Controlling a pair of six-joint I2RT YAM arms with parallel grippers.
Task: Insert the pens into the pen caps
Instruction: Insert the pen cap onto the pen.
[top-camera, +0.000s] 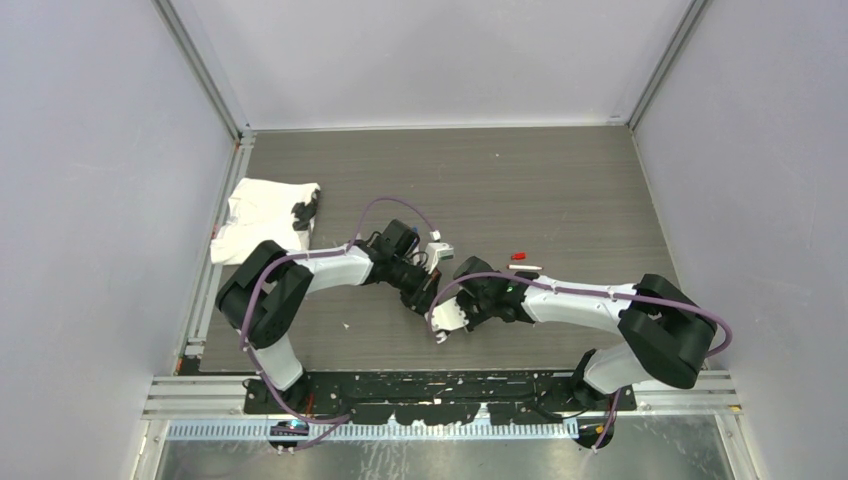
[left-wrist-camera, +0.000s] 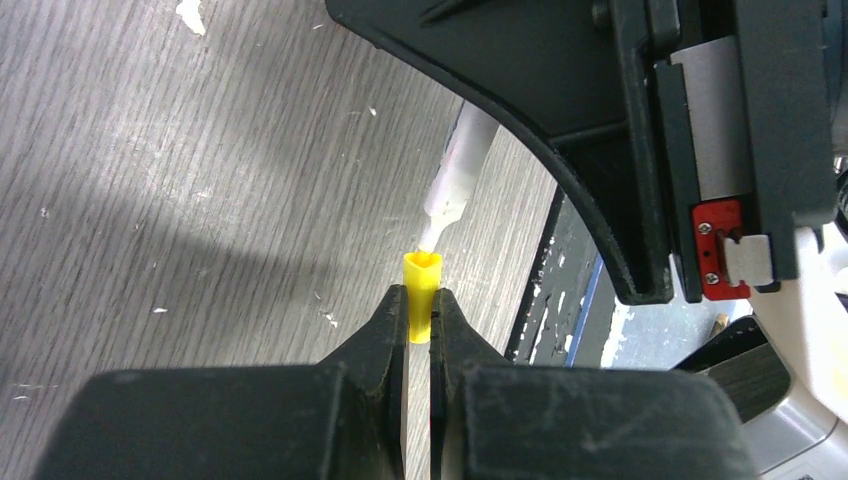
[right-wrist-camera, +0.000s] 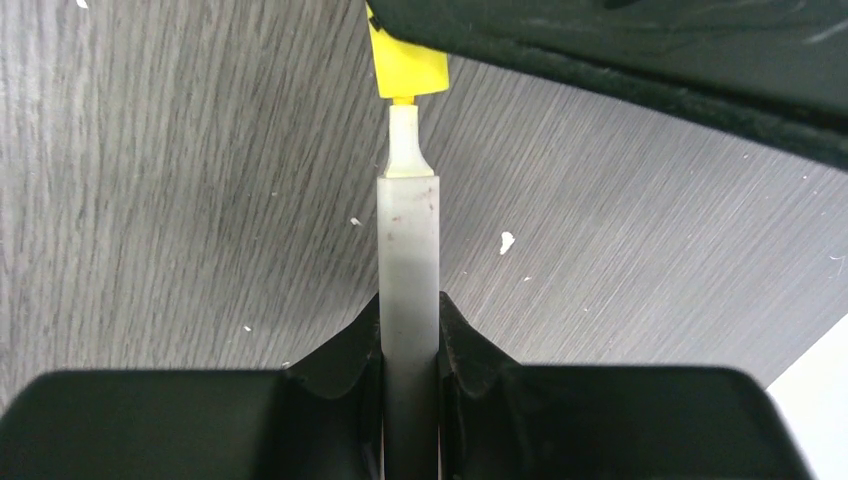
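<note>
The yellow pen cap (left-wrist-camera: 421, 290) is pinched by its closed end between the clenched fingers of the left gripper (left-wrist-camera: 421, 312), its open mouth pointing away from the fingers toward the pen (right-wrist-camera: 407, 260). The right gripper (right-wrist-camera: 408, 322) grips that pen across its white barrel, with the stepped neck and nib sticking out. The two meet in the air above the near middle of the table (top-camera: 560, 180). In the right wrist view the small yellow nib sits right at the cap's mouth. Whether it has gone inside I cannot tell. The step in hand looks like the seating push. To do it well, the barrel and the cap should stay on one line, because in the left wrist view the pen comes in at a slight slant and a skewed push would catch the neck on the rim. The drive should run straight along the barrel while the left gripper only braces, and both grips need to stay firm so nothing slides back through the fingers. No brand, label or writing can be read on the pen or the cap. The barrel shows only faint reddish specks. Further right on the table lies a second pen (top-camera: 527, 267) with a red cap (top-camera: 517, 257) just beside it, and a white cloth (top-camera: 262, 222) lies at the far left.
</note>
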